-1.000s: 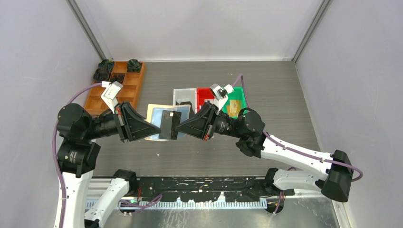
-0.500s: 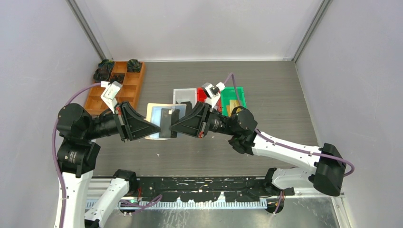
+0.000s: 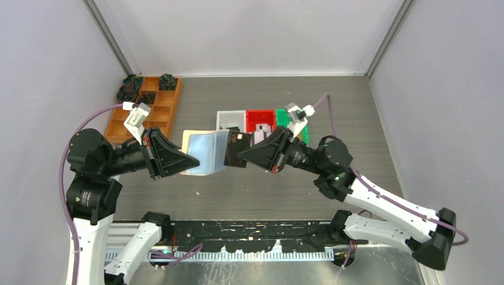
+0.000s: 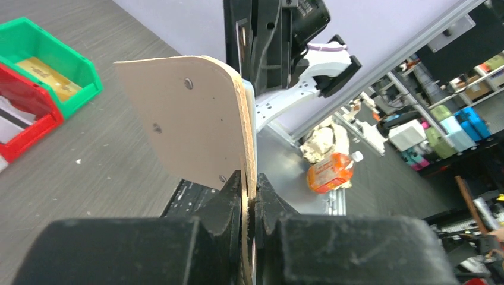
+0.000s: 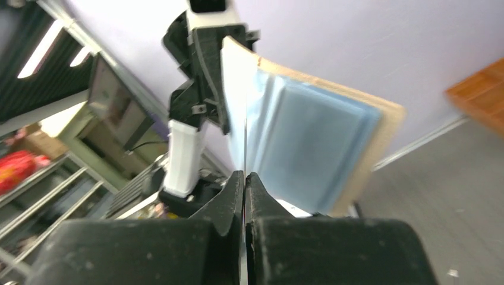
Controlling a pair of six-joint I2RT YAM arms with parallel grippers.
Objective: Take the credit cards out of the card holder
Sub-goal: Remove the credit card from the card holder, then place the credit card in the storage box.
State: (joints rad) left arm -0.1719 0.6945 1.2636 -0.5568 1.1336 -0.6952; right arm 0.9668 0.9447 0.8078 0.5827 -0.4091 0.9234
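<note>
My left gripper [image 3: 193, 160] is shut on the edge of the card holder [image 3: 205, 151] and holds it open above the table, blue-grey pockets up. In the left wrist view its tan outside [image 4: 184, 124] rises from my jaws [image 4: 249, 184]. My right gripper [image 3: 242, 155] is shut on a black credit card [image 3: 236, 147], just right of the holder's edge and clear of the pockets. In the right wrist view the card [image 5: 245, 136] shows edge-on above the shut gripper [image 5: 245, 178], with the holder's pockets [image 5: 309, 148] behind it.
White bin [image 3: 230, 117], red bin [image 3: 260, 119] and green bin [image 3: 297, 126] stand in a row behind the grippers; the red one holds a white-pink card, the green one [image 4: 47, 59] a gold card. An orange-brown compartment tray [image 3: 148, 110] is at the back left.
My right gripper has pulled back to the right with the black card, drawing it off the card holder. The left gripper keeps the holder nearly in place.
</note>
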